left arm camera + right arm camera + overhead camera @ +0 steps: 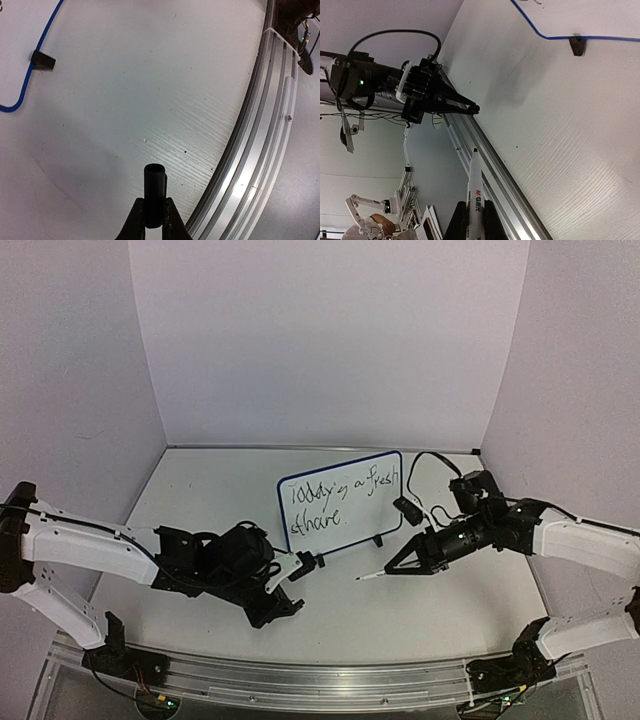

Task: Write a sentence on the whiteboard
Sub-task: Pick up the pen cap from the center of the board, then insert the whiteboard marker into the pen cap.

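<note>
The whiteboard (345, 525) lies flat at mid-table, with two black clips at its near edge, and the sentence (335, 502) runs across it in two lines of black script. In front of its lower left corner, my left gripper (311, 563) is shut on a black marker cap (155, 187), open end pointing away from the jaws. To the right, my right gripper (389, 568) is shut on a white marker pen (475, 192). The pen's bare tip (359, 577) points left toward the cap, a short gap away. The board's blue rim (545, 36) and a clip (577, 46) show in the right wrist view.
An aluminium rail (320, 680) runs along the table's near edge, in front of both arms. Purple walls (330, 340) close in the back and sides. A loose black cable (430, 465) arcs beside the board's right edge. The left gripper (470, 107) also appears in the right wrist view.
</note>
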Robot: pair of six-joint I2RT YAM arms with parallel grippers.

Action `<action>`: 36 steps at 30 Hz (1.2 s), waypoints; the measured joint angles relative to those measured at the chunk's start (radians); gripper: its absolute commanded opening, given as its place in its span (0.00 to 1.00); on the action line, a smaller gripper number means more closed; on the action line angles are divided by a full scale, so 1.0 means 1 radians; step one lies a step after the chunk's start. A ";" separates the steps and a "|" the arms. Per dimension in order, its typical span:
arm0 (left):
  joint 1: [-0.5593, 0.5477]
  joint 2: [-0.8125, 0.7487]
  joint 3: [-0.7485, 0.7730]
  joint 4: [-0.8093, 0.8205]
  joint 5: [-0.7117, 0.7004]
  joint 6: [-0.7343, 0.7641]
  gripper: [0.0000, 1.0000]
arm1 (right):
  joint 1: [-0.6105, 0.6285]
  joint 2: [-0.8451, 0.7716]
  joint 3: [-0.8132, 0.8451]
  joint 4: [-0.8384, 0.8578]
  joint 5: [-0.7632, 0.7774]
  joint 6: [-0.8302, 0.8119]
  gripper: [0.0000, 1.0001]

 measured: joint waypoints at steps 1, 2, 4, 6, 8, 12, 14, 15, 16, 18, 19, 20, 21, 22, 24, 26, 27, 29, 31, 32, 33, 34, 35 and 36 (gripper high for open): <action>0.000 0.007 0.016 0.004 0.008 0.016 0.00 | 0.020 0.007 0.001 -0.002 -0.002 0.003 0.00; 0.000 0.014 0.032 0.011 0.017 0.033 0.00 | 0.038 0.013 0.001 -0.003 -0.006 0.007 0.00; 0.000 0.023 0.054 0.021 0.034 0.057 0.00 | 0.059 0.022 0.002 -0.004 -0.015 0.014 0.00; 0.000 0.029 0.069 0.029 0.053 0.076 0.00 | 0.062 0.032 0.008 -0.005 -0.023 0.020 0.00; 0.000 0.037 0.081 0.036 0.071 0.092 0.00 | 0.063 0.044 0.018 -0.004 -0.030 0.023 0.00; 0.000 0.050 0.091 0.043 0.101 0.116 0.00 | 0.068 0.077 0.039 0.001 -0.039 0.023 0.00; 0.000 0.052 0.091 0.043 0.115 0.122 0.00 | 0.072 0.089 0.040 0.004 -0.046 0.023 0.00; -0.001 0.054 0.092 0.041 0.122 0.125 0.00 | 0.074 0.093 0.041 0.005 -0.050 0.023 0.00; -0.001 0.055 0.095 0.039 0.129 0.129 0.00 | 0.077 0.097 0.041 0.006 -0.054 0.023 0.00; -0.004 0.059 0.106 0.036 0.136 0.141 0.00 | 0.084 0.107 0.041 0.010 -0.059 0.023 0.00; -0.007 0.060 0.112 0.036 0.140 0.145 0.00 | 0.087 0.113 0.041 0.011 -0.064 0.023 0.00; -0.009 0.060 0.117 0.036 0.142 0.149 0.00 | 0.090 0.117 0.041 0.011 -0.067 0.023 0.00; -0.011 0.060 0.122 0.036 0.145 0.153 0.00 | 0.092 0.120 0.041 0.011 -0.070 0.023 0.00; -0.013 0.060 0.125 0.036 0.149 0.158 0.00 | 0.093 0.122 0.041 0.012 -0.075 0.023 0.00; -0.014 0.063 0.132 0.036 0.158 0.168 0.00 | 0.096 0.126 0.041 0.012 -0.082 0.023 0.00; -0.015 0.071 0.140 0.036 0.163 0.171 0.00 | 0.097 0.126 0.041 0.013 -0.085 0.023 0.00; -0.016 0.076 0.143 0.035 0.166 0.172 0.00 | 0.097 0.126 0.041 0.014 -0.086 0.023 0.00; -0.016 0.085 0.148 0.031 0.172 0.172 0.00 | 0.097 0.126 0.041 0.015 -0.087 0.023 0.00; -0.017 0.093 0.153 0.029 0.177 0.172 0.00 | 0.097 0.126 0.041 0.018 -0.087 0.023 0.00; -0.018 0.096 0.155 0.028 0.179 0.173 0.00 | 0.097 0.126 0.041 0.019 -0.088 0.023 0.00; -0.019 0.096 0.156 0.028 0.182 0.173 0.00 | 0.098 0.126 0.041 0.020 -0.088 0.023 0.00; -0.021 0.096 0.158 0.028 0.183 0.173 0.00 | 0.100 0.126 0.041 0.021 -0.089 0.023 0.00; -0.023 0.097 0.161 0.026 0.184 0.173 0.00 | 0.101 0.127 0.041 0.022 -0.090 0.023 0.00; -0.024 0.099 0.165 0.024 0.184 0.173 0.00 | 0.103 0.129 0.041 0.023 -0.092 0.023 0.00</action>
